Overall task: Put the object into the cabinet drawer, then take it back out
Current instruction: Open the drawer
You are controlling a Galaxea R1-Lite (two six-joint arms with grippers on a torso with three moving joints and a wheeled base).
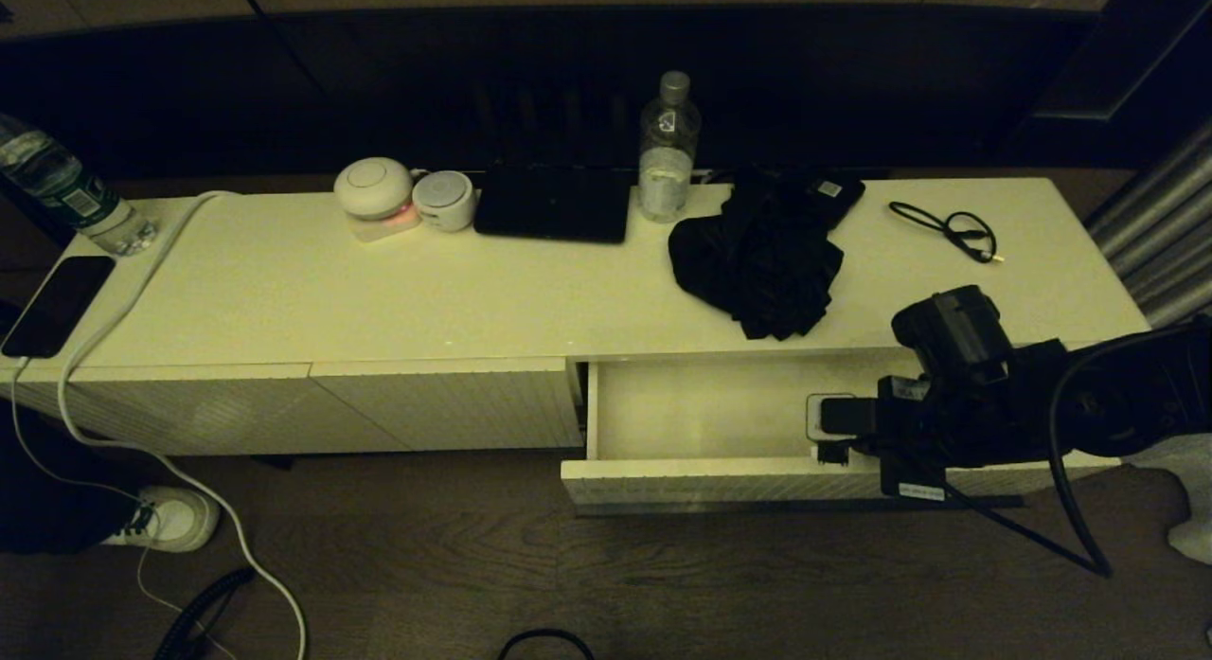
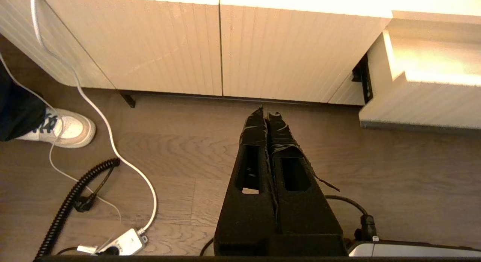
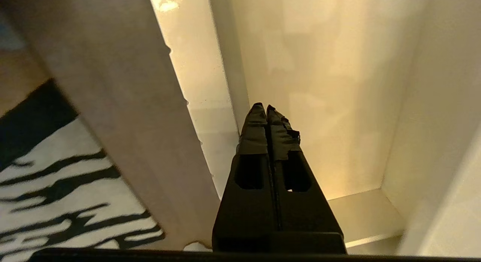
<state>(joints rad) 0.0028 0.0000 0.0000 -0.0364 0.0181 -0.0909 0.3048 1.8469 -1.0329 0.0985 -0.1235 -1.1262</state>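
Right tool point(image 3: 266, 108), nearest the head camera, sits over the right part of the open cabinet drawer point(image 1: 701, 475); its two fingers are pressed fully together and hold nothing. In the right wrist view the taped fingertips point(image 3: 256, 117) point into the pale drawer interior, close to the inside of the front panel.

Left tool point(image 2: 266, 113) hangs low over the wooden floor point(image 2: 394, 179) in front of the closed ribbed cabinet panels point(image 2: 285, 51), its fingers likewise closed on nothing. It does not appear in the head view.

Cabinet drawer: pulled out from the right half of the cabinet, with nothing visible on the part of its floor that the arm does not cover.

Object point(image 1: 757, 253): a crumpled black fabric bundle lying on the worktop point(image 1: 379, 291), directly behind the open drawer and near the front edge. A water bottle point(image 1: 668, 149) stands just behind it to the left; a thin black cable point(image 1: 952, 229) lies apart on its right.
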